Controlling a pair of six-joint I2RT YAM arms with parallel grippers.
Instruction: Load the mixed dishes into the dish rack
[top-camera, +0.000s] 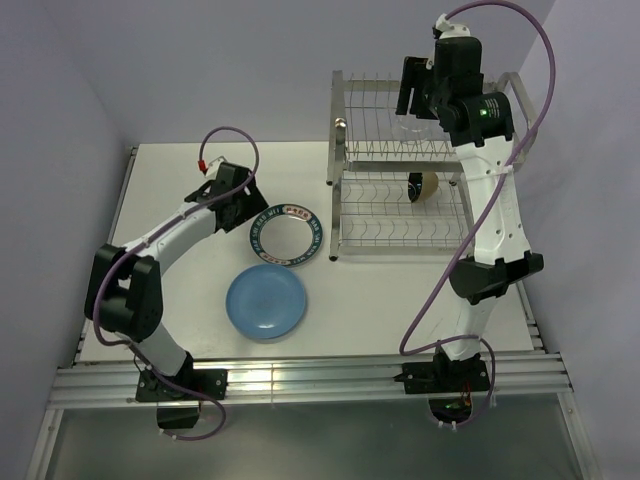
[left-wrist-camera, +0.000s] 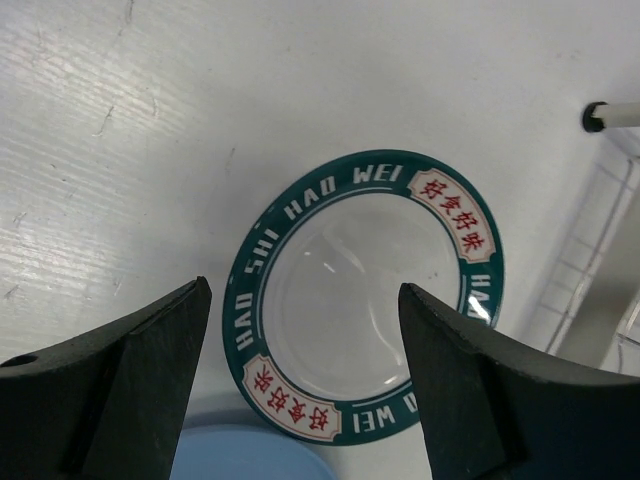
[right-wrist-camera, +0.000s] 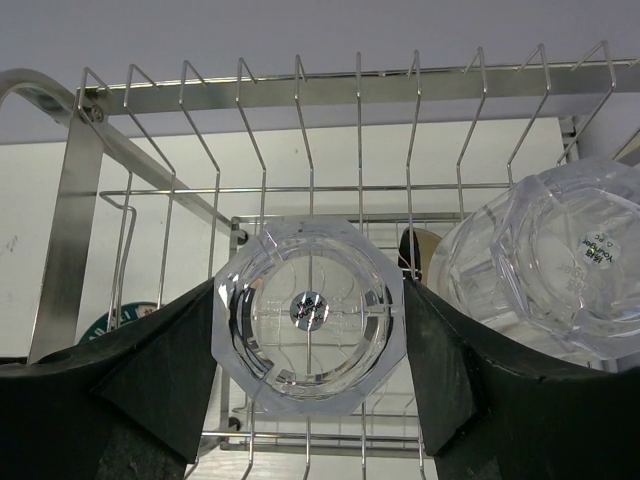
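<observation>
My left gripper (top-camera: 243, 198) hangs open and empty over the white plate with the dark teal lettered rim (top-camera: 287, 236), which lies flat on the table; in the left wrist view the plate (left-wrist-camera: 350, 290) sits between my open jaws (left-wrist-camera: 305, 290). The light-blue plate (top-camera: 266, 301) lies just in front of it, its edge showing in the left wrist view (left-wrist-camera: 240, 455). My right gripper (right-wrist-camera: 310, 290) is shut on a clear glass (right-wrist-camera: 310, 315), held over the upper tier of the dish rack (top-camera: 338, 130). A second clear glass (right-wrist-camera: 550, 260) lies on that tier. The black bowl (top-camera: 424, 186) sits in the lower tier.
The rack stands at the table's back right, its wire prongs (right-wrist-camera: 300, 130) just behind the held glass and its frame post (right-wrist-camera: 70, 200) to the left. A rack foot (left-wrist-camera: 610, 115) shows to the right of the teal plate. The table's front edge rail (top-camera: 300, 380) runs past the arm bases.
</observation>
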